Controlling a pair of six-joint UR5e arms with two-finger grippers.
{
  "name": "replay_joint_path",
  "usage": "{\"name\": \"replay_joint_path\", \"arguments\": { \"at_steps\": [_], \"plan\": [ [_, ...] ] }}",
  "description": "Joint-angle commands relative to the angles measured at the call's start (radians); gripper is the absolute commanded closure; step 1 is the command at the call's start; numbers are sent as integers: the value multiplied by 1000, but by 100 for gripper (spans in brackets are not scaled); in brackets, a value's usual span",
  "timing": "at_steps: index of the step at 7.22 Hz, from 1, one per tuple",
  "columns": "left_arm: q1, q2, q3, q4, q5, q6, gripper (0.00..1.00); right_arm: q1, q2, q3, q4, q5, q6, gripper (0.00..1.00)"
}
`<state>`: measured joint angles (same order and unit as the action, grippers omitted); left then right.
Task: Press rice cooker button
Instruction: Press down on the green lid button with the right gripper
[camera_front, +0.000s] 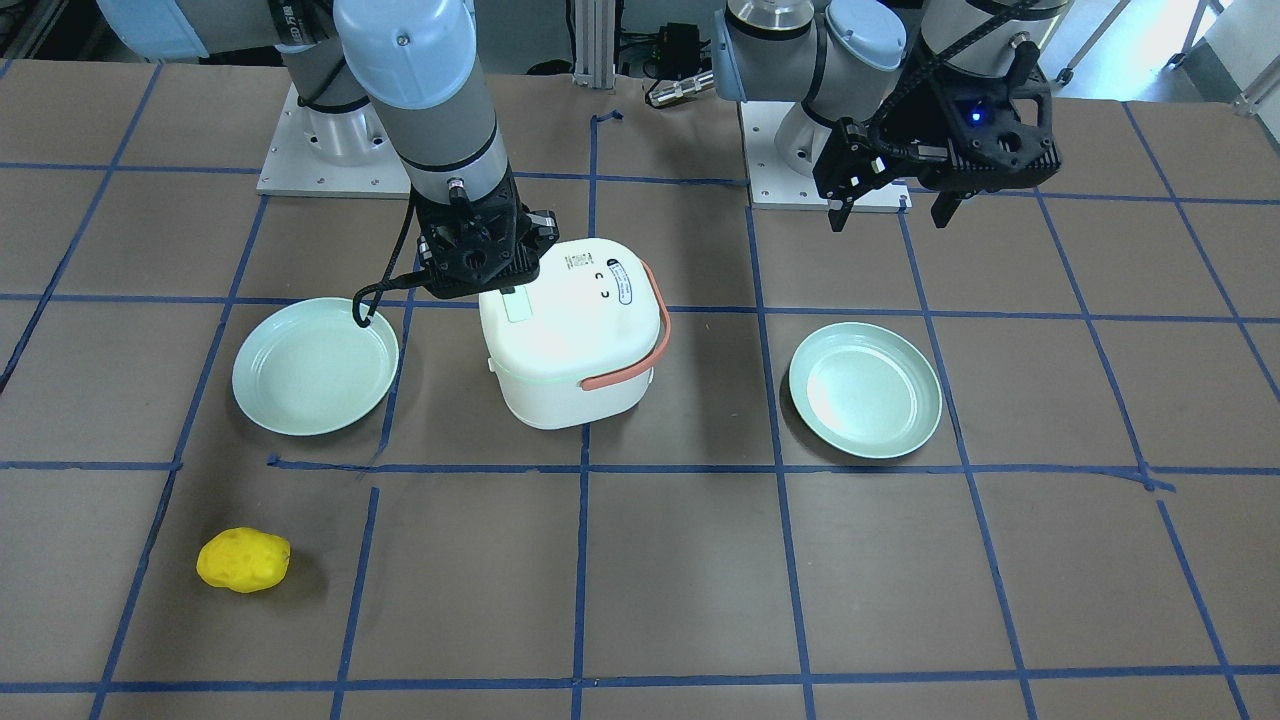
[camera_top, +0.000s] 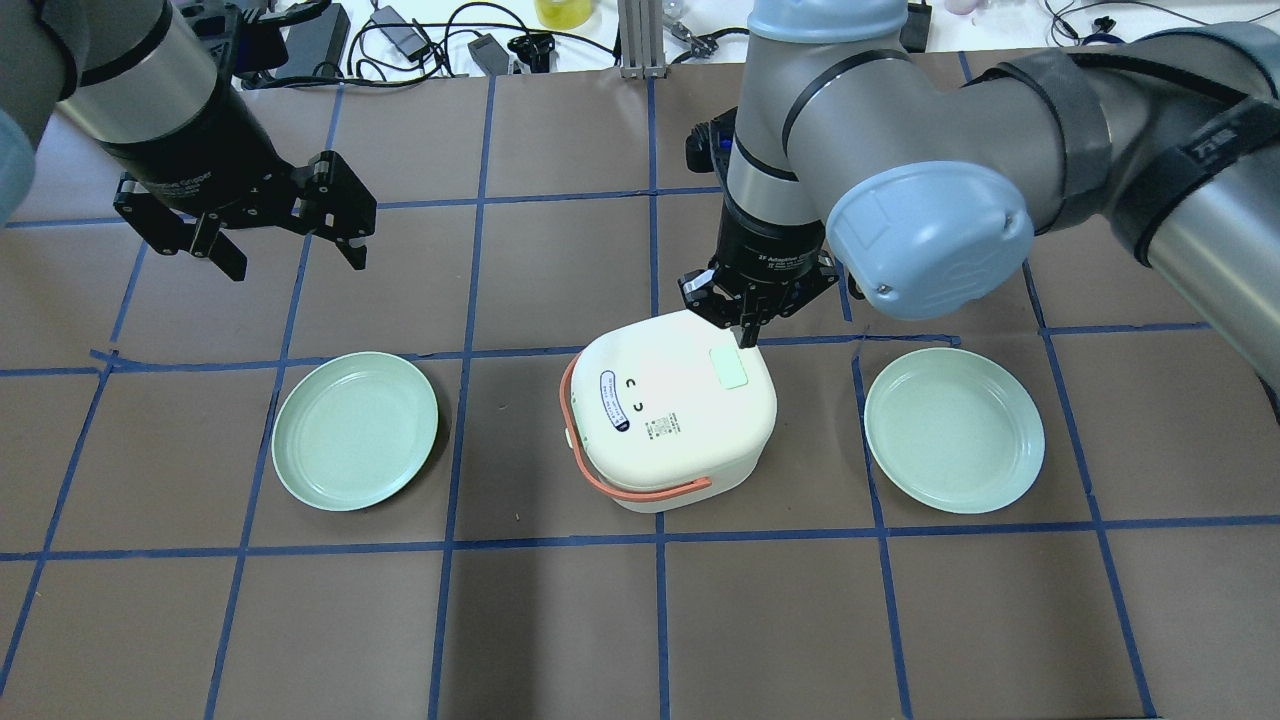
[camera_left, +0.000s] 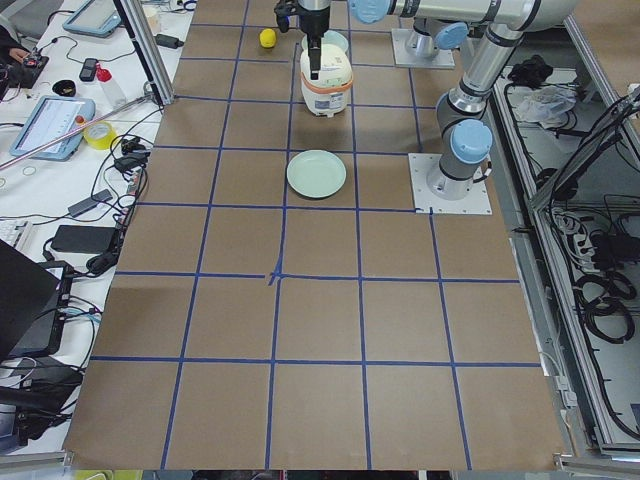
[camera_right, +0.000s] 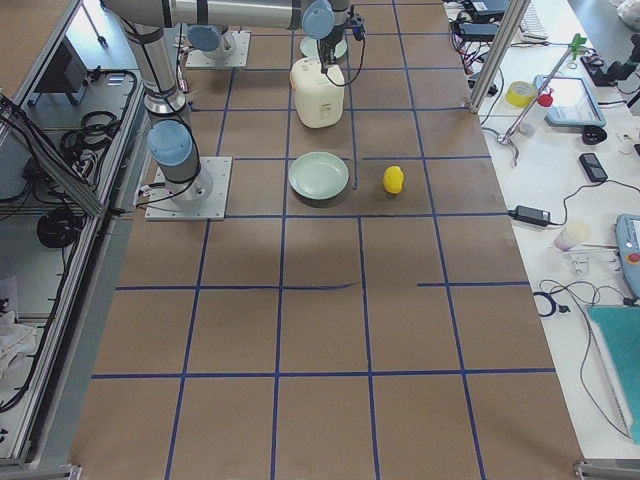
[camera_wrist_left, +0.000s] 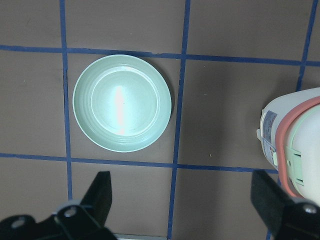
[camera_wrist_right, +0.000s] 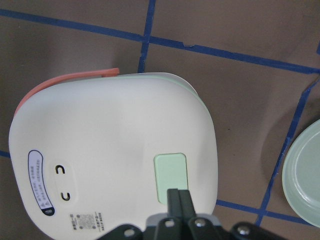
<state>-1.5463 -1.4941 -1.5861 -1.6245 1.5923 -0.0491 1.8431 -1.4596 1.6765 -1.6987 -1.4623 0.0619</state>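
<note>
The white rice cooker (camera_top: 665, 415) with a salmon handle stands mid-table, its lid closed. A pale green rectangular button (camera_top: 729, 367) sits on the lid. My right gripper (camera_top: 745, 335) is shut and points straight down. In the right wrist view its tips (camera_wrist_right: 179, 192) sit at the edge of the button (camera_wrist_right: 171, 175); I cannot tell if they touch it. My left gripper (camera_top: 295, 262) is open and empty, and hovers well away at the far left. In the left wrist view its fingers (camera_wrist_left: 100, 192) frame bare table.
Two pale green plates lie on either side of the cooker, one on my left (camera_top: 355, 430) and one on my right (camera_top: 953, 430). A yellow lumpy object (camera_front: 243, 560) lies on the operators' side of the table, on my right.
</note>
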Motion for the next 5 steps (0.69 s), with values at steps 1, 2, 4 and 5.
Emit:
{"name": "replay_joint_path", "arguments": {
  "at_steps": [1,2,4,5],
  "plan": [
    [0,0,0,0,0,0,0,1,5,11,-1,0,-1,100],
    [0,0,0,0,0,0,0,1,7,46,-12,0,-5,100],
    [0,0,0,0,0,0,0,1,7,57,-36,2,-1,100],
    [0,0,0,0,0,0,0,1,7,57,-36,2,-1,100]
  ]
}}
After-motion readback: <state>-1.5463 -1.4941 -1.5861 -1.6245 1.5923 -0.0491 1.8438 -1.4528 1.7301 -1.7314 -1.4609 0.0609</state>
